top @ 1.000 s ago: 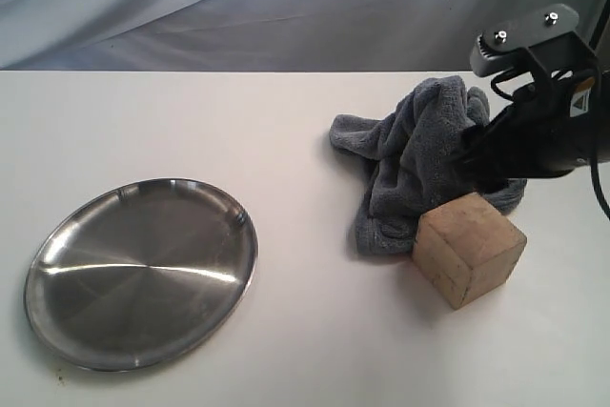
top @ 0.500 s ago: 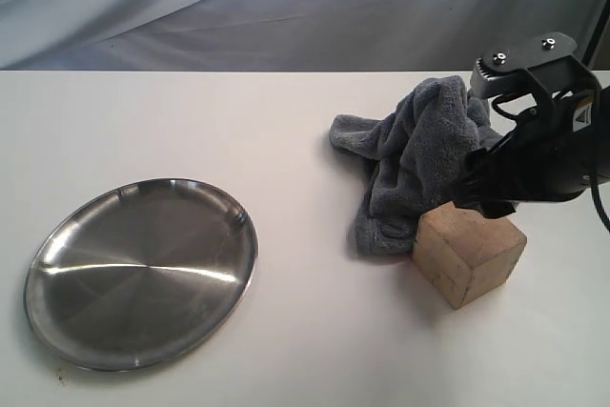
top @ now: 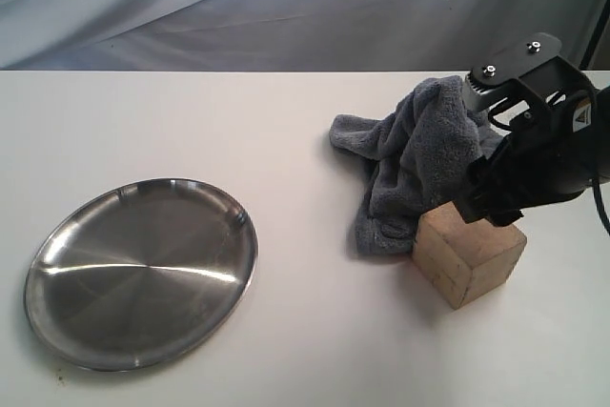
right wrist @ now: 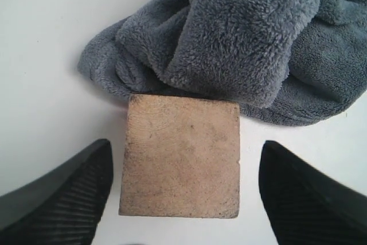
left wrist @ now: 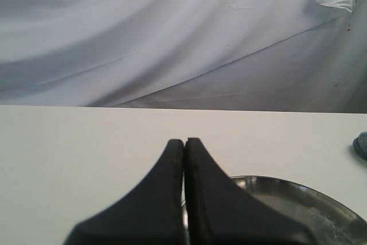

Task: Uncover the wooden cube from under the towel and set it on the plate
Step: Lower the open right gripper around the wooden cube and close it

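Exterior view, left to right: the plate (top: 141,274) lies on the white table (top: 286,121) with nothing on it. The left wrist view shows the left gripper (left wrist: 184,159) beside the plate's rim, fingers pressed together and holding nothing. Right of centre, the towel (top: 410,164) sits bunched in a heap. The wooden cube (top: 467,254) stands uncovered, touching the towel's edge. The right gripper (right wrist: 186,196) hangs over the cube, fingers spread wide on either side. Uncovering looks done; grasping and carrying remain.
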Motion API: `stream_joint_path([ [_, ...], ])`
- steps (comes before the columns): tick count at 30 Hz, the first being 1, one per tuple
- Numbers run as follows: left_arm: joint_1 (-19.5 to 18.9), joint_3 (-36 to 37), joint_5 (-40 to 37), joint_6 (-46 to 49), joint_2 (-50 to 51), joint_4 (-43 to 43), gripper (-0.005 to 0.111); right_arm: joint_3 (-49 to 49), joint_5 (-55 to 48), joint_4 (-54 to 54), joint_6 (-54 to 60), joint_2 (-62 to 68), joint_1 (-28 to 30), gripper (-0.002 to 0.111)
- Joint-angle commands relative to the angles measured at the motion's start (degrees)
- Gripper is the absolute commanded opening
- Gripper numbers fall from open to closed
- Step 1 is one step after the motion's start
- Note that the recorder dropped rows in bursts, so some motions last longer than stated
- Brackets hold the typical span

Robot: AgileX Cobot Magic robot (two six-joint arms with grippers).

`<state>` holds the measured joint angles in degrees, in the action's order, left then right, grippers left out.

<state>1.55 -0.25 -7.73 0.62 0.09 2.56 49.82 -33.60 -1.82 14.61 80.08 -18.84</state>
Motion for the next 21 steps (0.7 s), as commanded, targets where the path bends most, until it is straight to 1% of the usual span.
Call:
stream_joint_path([
  [1, 0.05, 0.25, 0.09, -0.15, -0.09, -0.04, 0.001, 0.29, -0.02, -0.37, 0.64, -0.43, 0.08, 0.066],
  [6, 0.05, 0.25, 0.09, -0.05, -0.09, -0.04, 0.001, 0.29, -0.72, -0.88, 0.56, -0.43, 0.08, 0.066],
  [8, 0.05, 0.25, 0.09, -0.05, -0.09, -0.04, 0.001, 0.29, -0.89, -0.88, 0.56, -0.43, 0.08, 0.069],
  [9, 0.05, 0.25, 0.09, -0.05, -0.09, -0.04, 0.001, 0.29, -0.89, -1.02, 0.56, -0.43, 0.08, 0.073],
  [13, 0.05, 0.25, 0.09, -0.05, -0.09, -0.04, 0.001, 0.29, -0.98, -3.24, 0.56, -0.43, 0.08, 0.095],
  [15, 0.05, 0.25, 0.09, -0.05, -0.09, -0.04, 0.001, 0.29, -0.98, -3.24, 0.56, 1.16, 0.08, 0.100],
  [20, 0.05, 0.25, 0.09, -0.15, -0.09, -0.04, 0.001, 0.29, 1.73, -1.73, -0.30, 7.52, 0.08, 0.100],
  [21, 0.05, 0.25, 0.09, -0.15, -0.09, -0.04, 0.001, 0.29, 2.70, 0.21, -2.26, 8.22, 0.08, 0.100],
])
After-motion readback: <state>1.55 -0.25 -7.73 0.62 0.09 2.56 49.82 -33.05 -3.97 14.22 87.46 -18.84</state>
